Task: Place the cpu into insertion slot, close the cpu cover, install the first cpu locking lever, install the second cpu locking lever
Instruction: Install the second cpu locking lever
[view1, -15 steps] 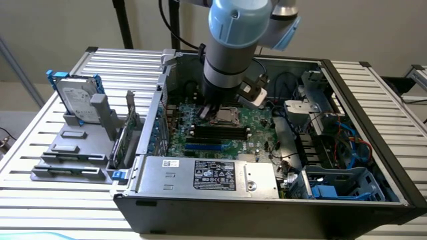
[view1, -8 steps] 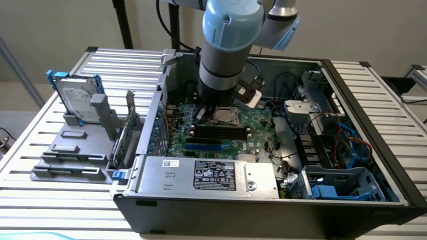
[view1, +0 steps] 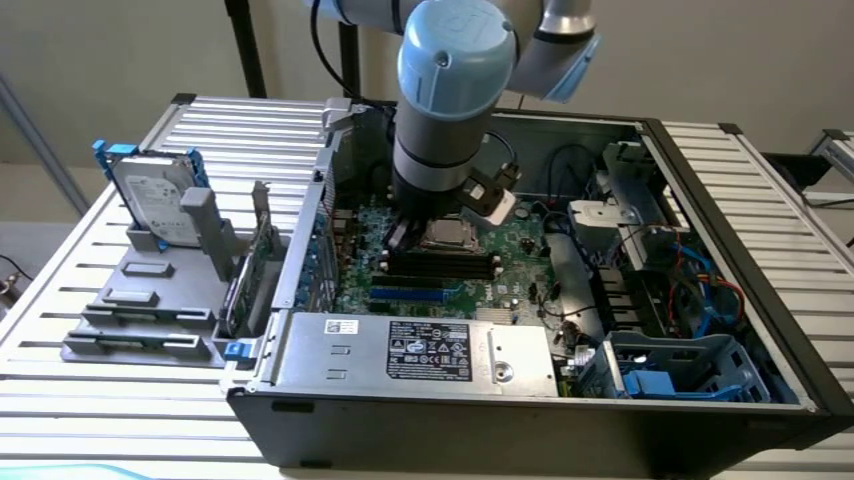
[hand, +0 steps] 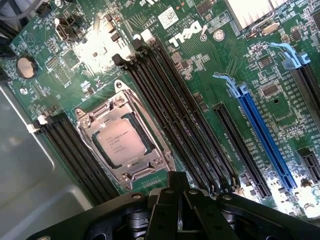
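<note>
Our hand (hand: 179, 212) is pinched fully closed with nothing in it, hovering just above the motherboard (hand: 240, 65). We can see the cpu (hand: 121, 142) already seated in the insertion slot (hand: 85, 120), cpu cover (hand: 137, 172) framing it, memory slots (hand: 170, 120) alongside.

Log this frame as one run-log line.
gripper: shut, empty, above motherboard | cpu: seated in insertion slot | cpu cover: down around cpu | memory slots: beside socket
</note>
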